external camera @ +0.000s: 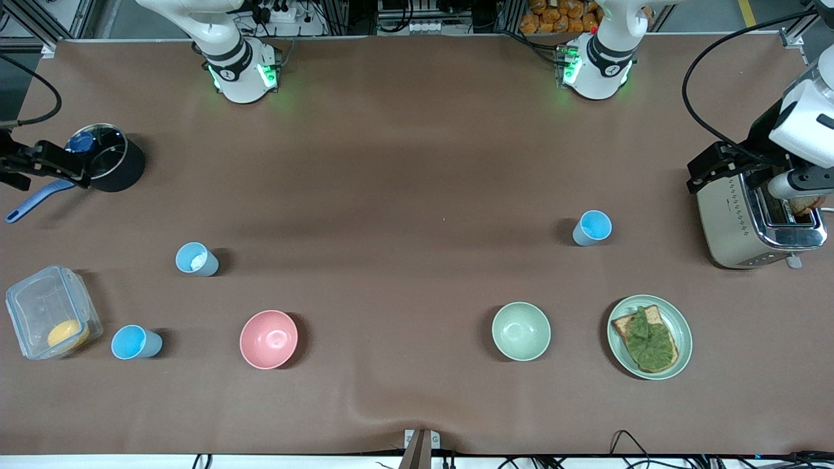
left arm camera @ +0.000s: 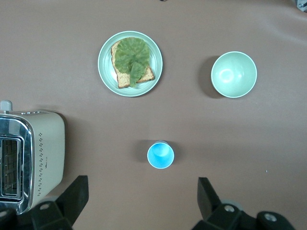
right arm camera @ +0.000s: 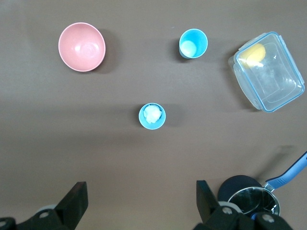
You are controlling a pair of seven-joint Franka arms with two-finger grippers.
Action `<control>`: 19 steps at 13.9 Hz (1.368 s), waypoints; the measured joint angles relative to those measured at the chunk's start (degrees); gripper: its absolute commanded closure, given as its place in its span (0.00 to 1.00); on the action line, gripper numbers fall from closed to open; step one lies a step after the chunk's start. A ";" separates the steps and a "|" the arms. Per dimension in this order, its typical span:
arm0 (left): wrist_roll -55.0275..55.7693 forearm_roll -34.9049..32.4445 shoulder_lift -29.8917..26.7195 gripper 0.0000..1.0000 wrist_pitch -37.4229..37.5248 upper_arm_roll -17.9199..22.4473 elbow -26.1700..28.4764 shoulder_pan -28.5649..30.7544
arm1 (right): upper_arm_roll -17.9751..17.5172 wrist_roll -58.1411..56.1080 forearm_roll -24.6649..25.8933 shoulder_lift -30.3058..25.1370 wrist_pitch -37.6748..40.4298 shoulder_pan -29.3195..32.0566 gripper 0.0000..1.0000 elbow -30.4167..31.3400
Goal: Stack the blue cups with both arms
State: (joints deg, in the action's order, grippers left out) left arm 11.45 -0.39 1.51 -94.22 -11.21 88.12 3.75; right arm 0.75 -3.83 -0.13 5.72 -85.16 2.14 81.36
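Three blue cups stand upright and apart on the brown table. A pale blue cup (external camera: 197, 259) with a white bit inside is toward the right arm's end; it also shows in the right wrist view (right arm camera: 152, 116). A sky-blue cup (external camera: 135, 342) stands nearer the front camera (right arm camera: 193, 43). A third blue cup (external camera: 592, 228) stands toward the left arm's end (left arm camera: 160, 155). My left gripper (left arm camera: 142, 201) is open and empty, high over the table beside that third cup. My right gripper (right arm camera: 141, 203) is open and empty, high over the table beside the pale cup. Both grippers show in the front view.
A pink bowl (external camera: 268, 339) and a pale green bowl (external camera: 520, 331) sit near the front. A plate with toast and lettuce (external camera: 649, 337) and a toaster (external camera: 756, 218) are at the left arm's end. A clear box (external camera: 52, 312) and a black pot (external camera: 107, 158) are at the right arm's end.
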 measured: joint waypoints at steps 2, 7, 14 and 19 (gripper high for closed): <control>0.00 0.00 0.00 0.00 0.00 0.01 -0.01 0.00 | 0.13 0.00 0.00 0.98 -0.13 0.19 0.00 -0.23; 0.00 0.00 0.00 0.00 0.01 0.12 -0.01 0.07 | 0.07 0.00 0.00 1.61 -1.25 0.15 0.00 -0.73; 0.02 0.00 0.00 0.00 0.10 0.14 -0.01 0.07 | 0.40 0.01 -0.27 7.30 -3.50 1.37 0.00 0.99; 0.03 0.00 0.04 0.00 0.21 0.43 0.00 0.28 | 0.35 0.01 -0.87 11.47 -18.09 1.67 0.00 9.91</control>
State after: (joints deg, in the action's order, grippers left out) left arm 11.48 -0.39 1.54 -94.02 -10.78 88.12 4.03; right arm 1.11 -3.82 -1.00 17.19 -103.24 3.81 91.27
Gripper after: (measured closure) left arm 0.000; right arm 0.000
